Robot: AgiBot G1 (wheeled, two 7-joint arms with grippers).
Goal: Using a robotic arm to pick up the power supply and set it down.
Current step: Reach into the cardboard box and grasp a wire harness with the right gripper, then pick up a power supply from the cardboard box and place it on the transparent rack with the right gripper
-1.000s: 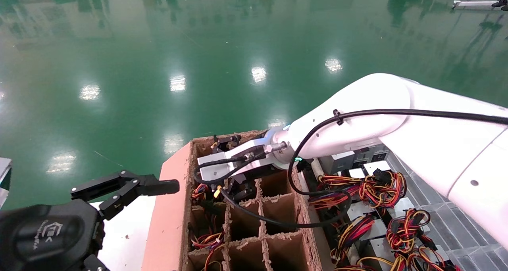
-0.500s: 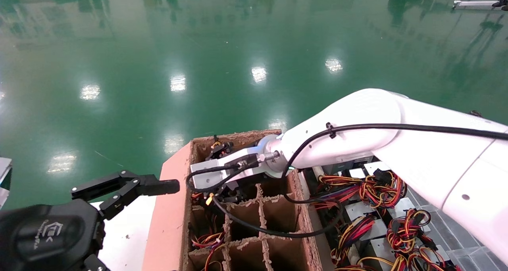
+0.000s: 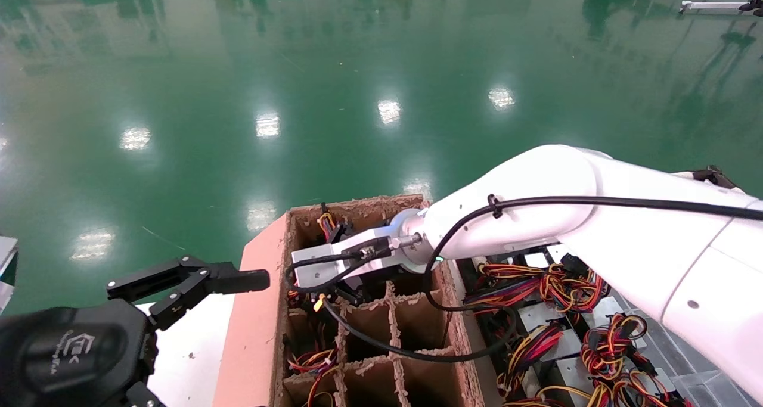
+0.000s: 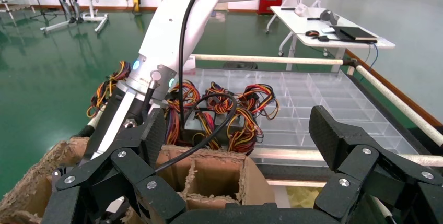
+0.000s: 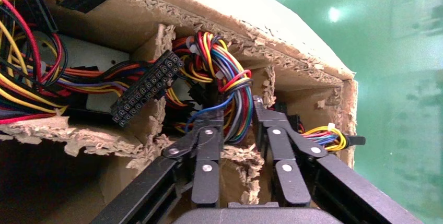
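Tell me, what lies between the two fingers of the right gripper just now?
In the right wrist view, a bundle of coloured wires runs between the fingers of the right gripper, inside a cell of the cardboard box.

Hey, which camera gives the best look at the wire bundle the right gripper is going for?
The right wrist view: the wire bundle is near the middle of the picture, sitting between the right gripper fingers inside the cardboard box. The head view shows only a few wires behind the wrist. The left wrist view hides that bundle behind the arm.

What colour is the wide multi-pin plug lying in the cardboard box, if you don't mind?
Black, seen best in the right wrist view: the plug.
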